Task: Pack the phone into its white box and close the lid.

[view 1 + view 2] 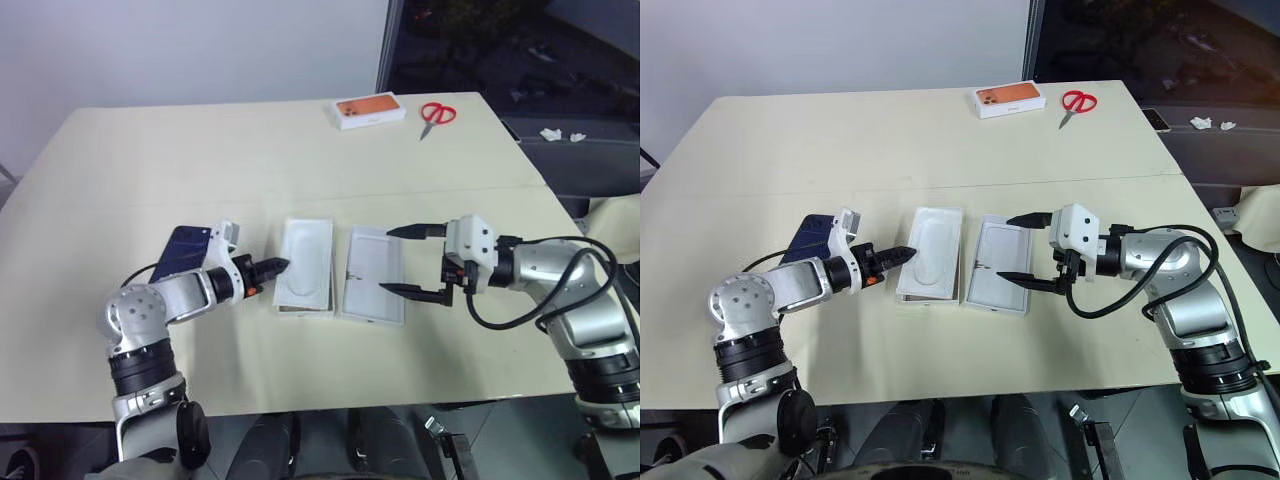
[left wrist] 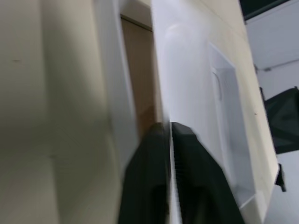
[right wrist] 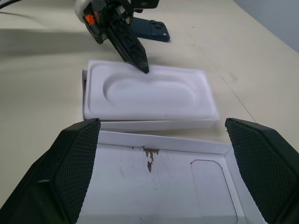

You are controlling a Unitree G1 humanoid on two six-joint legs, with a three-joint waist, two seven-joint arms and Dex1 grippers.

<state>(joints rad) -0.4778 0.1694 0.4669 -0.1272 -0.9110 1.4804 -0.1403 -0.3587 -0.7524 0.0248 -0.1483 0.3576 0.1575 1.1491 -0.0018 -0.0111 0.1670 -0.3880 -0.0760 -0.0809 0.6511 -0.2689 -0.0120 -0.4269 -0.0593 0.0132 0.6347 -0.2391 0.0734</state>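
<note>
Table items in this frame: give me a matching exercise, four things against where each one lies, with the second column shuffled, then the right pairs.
Things:
1. phone
2. scissors
3. white box
4. lid

Places:
A. far edge of the table, right of the orange-topped box
B. beside the left arm, on the outer side of the white box
C. under the open right tool, inside facing up
D. at the tip of the left tool, holding the insert with the oval recess

Pairs: 1-B, 2-A, 3-D, 4-C
</note>
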